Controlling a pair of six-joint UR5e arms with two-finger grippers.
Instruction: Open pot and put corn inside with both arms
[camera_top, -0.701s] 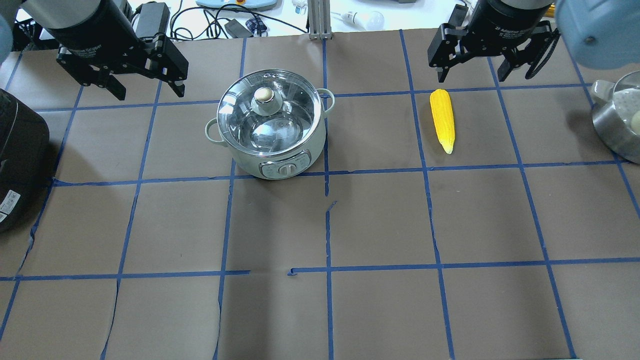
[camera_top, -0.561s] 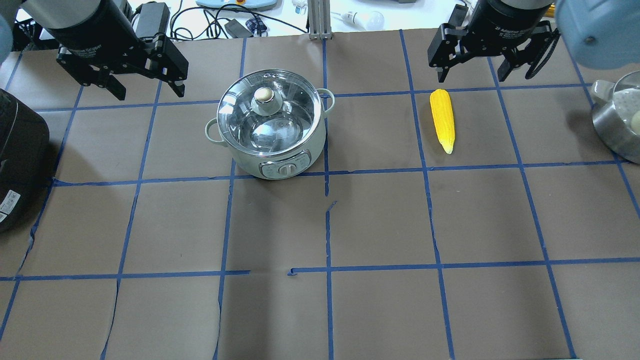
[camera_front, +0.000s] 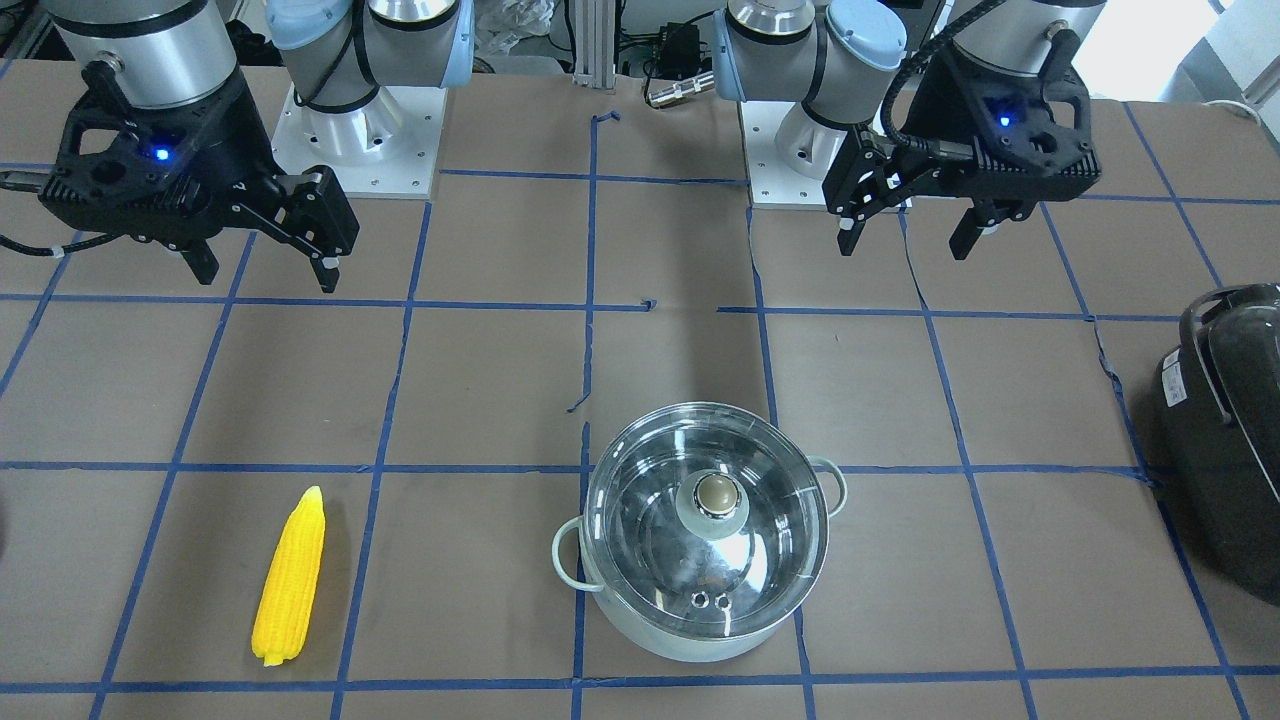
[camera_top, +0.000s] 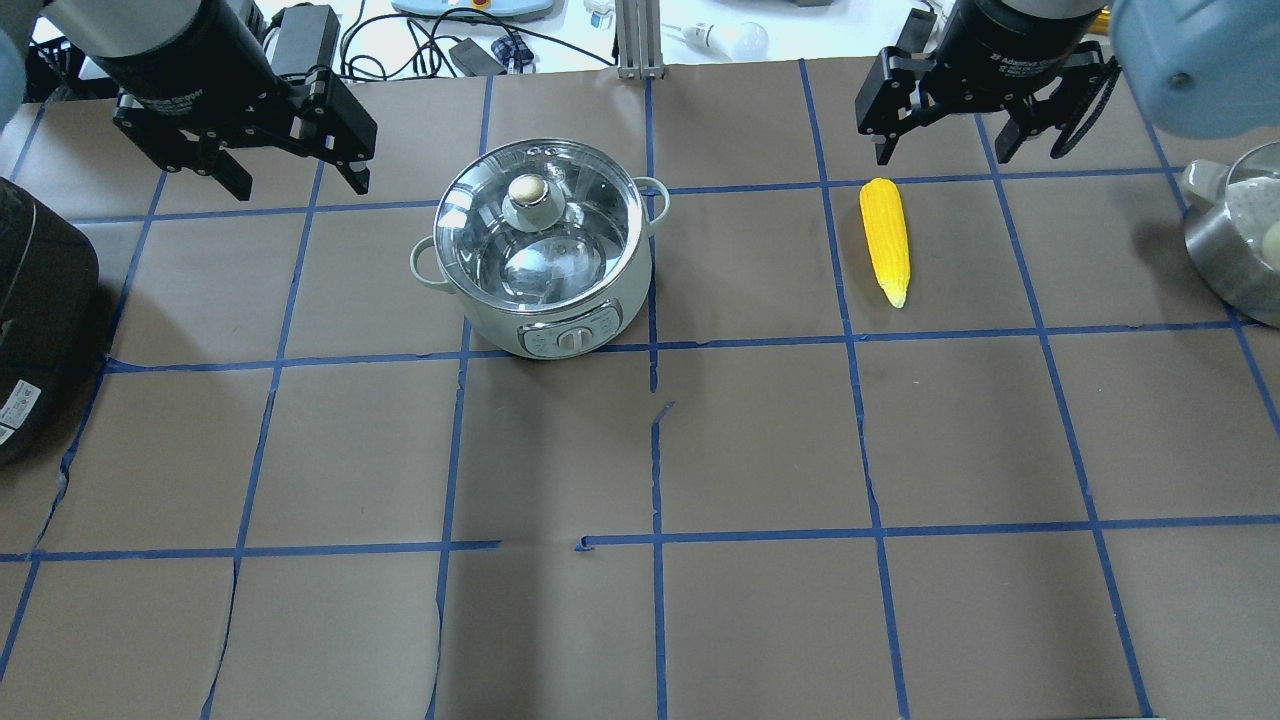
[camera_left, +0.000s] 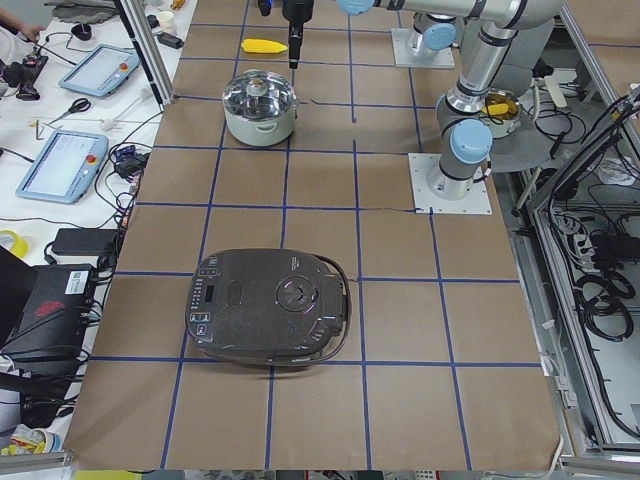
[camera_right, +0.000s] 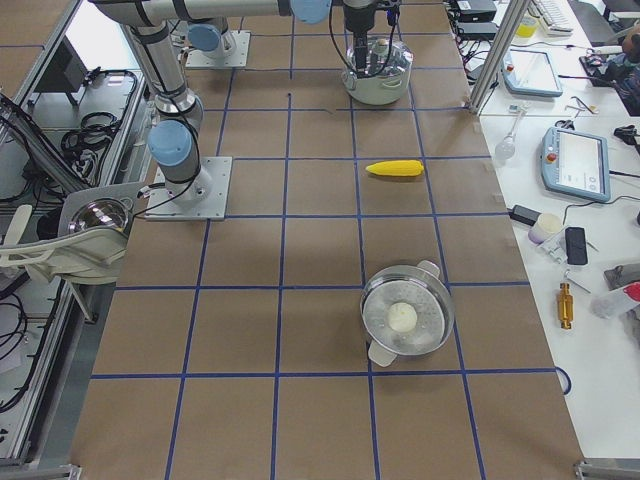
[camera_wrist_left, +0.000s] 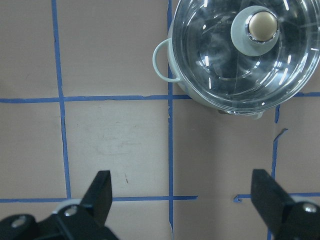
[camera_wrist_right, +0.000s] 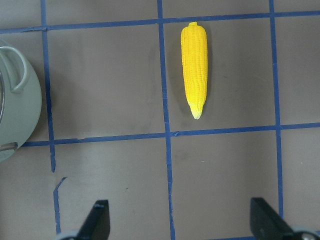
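You have little writing to go on: white print on the body of the black two-finger right gripper (camera_top: 942, 150) reads "2F Adaptive Gripper", and the like print on the black two-finger left gripper (camera_top: 298, 185) is too small to make out fully. The white label on the large black appliance (camera_top: 35, 300), well off to the pot's left, cannot be read. Nor can the markings around the dial on the front panel of the round stainless-steel pot (camera_top: 545, 290) with its pale outer wall and two loop handles. Your pot stands on the brown paper-covered table (camera_top: 760, 440) with its blue tape grid. Its clear glass lid (camera_top: 590, 215) is seated on it, the pale knob (camera_top: 527, 195) at the centre. The bright yellow tapered corn cob (camera_top: 886, 238) lies flat to the pot's right, well apart from it, with its narrow tip pointing back toward the robot's base. Your left gripper hangs above the table off the pot's left side, fingers spread wide, holding and touching nothing. Your right gripper hangs on the pot's right, above the table near the corn cob's narrow tip, fingers likewise spread wide and clear of the cob. A second, open steel pan (camera_top: 1235, 250) sits farther right of the pot, beyond the corn cob.
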